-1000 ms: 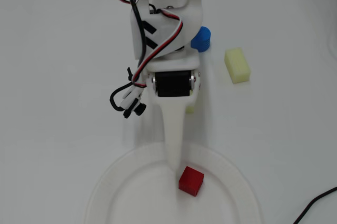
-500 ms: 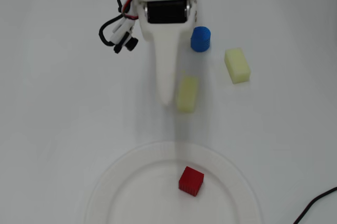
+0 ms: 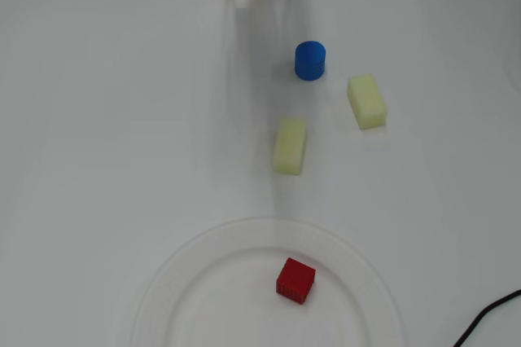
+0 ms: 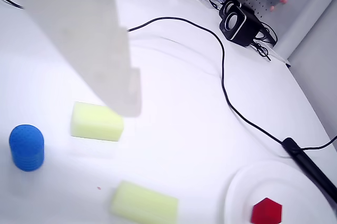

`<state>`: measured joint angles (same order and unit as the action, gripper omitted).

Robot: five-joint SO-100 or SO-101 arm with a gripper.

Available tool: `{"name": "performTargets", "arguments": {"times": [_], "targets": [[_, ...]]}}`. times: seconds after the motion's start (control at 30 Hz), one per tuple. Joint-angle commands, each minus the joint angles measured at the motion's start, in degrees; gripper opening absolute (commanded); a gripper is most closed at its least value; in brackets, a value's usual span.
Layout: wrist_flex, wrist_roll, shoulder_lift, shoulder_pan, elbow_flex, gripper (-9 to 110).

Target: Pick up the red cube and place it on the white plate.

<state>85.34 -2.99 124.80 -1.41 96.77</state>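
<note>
The red cube (image 3: 295, 280) sits on the white plate (image 3: 175, 270) at the bottom of the overhead view, right of the plate's centre. It also shows in the wrist view (image 4: 266, 212), on the plate (image 4: 237, 192) at the lower right. My white gripper (image 3: 242, 1) is at the top edge of the overhead view, far from the plate. It is wide open and holds nothing. In the wrist view the gripper (image 4: 129, 105) fills the upper left, above the table.
A blue cylinder (image 3: 310, 60) and two pale yellow blocks (image 3: 291, 145) (image 3: 366, 101) lie between gripper and plate. A black cable (image 3: 488, 314) enters at the bottom right. In the wrist view the cable (image 4: 221, 77) runs past the plate, and black speakers (image 4: 239, 21) stand at the back.
</note>
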Motion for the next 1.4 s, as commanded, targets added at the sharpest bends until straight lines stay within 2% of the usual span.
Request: {"name": "performTargets", "arguments": {"times": [0.0, 0.2, 0.5, 0.7, 0.77, 0.83, 0.9, 1.03, 1.37], "targets": [[3.1, 1.3, 5.7, 0.4, 2.9, 55], [4.2, 3.3, 19.4, 1.6, 16.4, 54], [-7.4, 4.8, 48.6, 5.1, 49.8, 52], [-9.1, 5.9, 68.4, 6.2, 67.7, 46], [-9.1, 6.1, 69.8, 6.5, 70.0, 43], [-9.4, 6.8, 72.0, 5.9, 71.9, 35], [-9.8, 6.2, 72.4, 4.9, 73.2, 21], [-14.0, 5.4, 72.5, 4.3, 80.3, 1], [-15.9, 4.4, 72.5, 3.6, 88.6, 0]]}}
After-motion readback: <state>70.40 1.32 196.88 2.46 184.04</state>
